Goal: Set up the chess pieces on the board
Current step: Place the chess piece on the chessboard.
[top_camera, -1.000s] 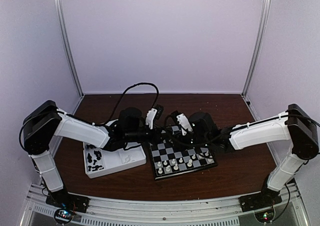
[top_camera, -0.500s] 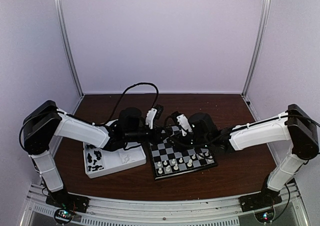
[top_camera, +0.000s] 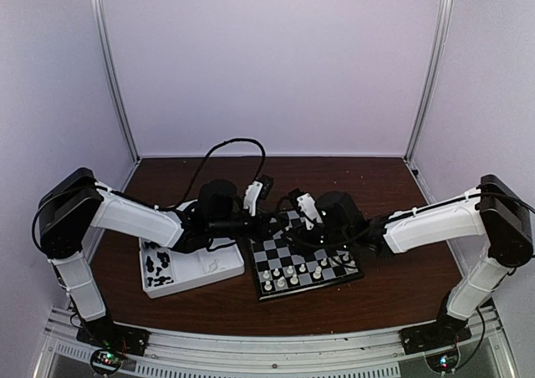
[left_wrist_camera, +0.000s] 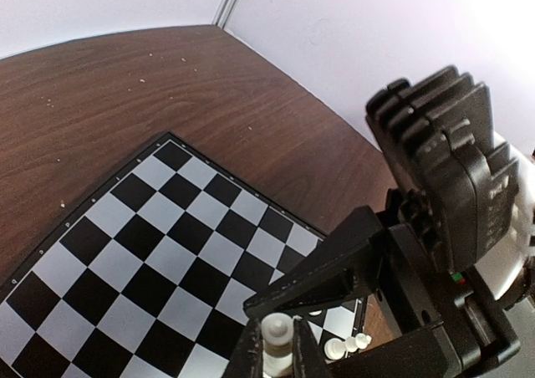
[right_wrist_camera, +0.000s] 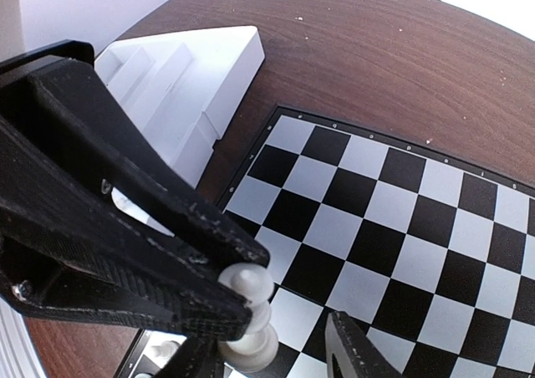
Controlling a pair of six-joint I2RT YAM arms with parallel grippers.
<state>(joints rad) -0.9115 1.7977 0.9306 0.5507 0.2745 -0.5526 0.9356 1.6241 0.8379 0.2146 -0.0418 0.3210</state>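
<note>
Most of the cream-white chess pieces already stand on the board, in the two rows along its near edge; its far rows are bare. One more white piece hangs above the board's far left part, clenched in the left gripper. The right gripper is spread to either side of it, not closed, which looks like a handover. The black pieces lie in the white tray just beside the board's left edge. I judge the task near half done: the last white pieces and the whole black set remain.
</note>
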